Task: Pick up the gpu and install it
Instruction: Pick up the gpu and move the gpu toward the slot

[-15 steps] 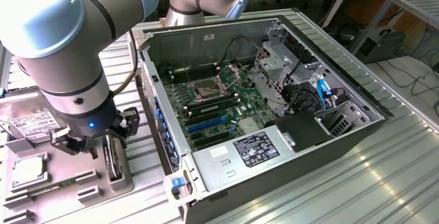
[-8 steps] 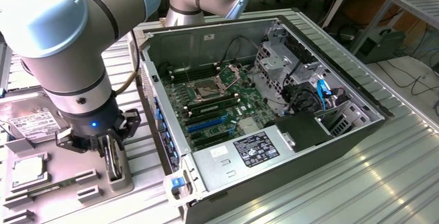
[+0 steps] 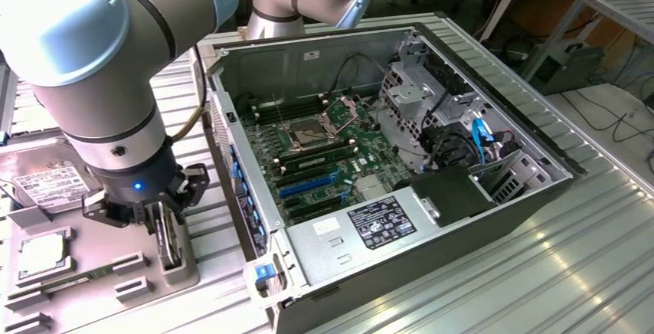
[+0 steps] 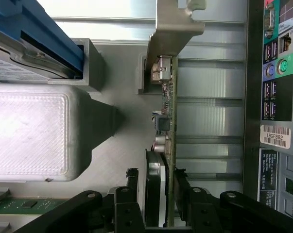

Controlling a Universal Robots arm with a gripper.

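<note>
Gripper (image 3: 164, 230) at the exterior view's left, jaws clamped on either side of the gpu (image 4: 162, 124) (standing on edge in a grey holder (image 3: 182, 273), silver bracket at the far end), open pc case (image 3: 306, 58) just beside on the counter (image 3: 572, 273).
</note>
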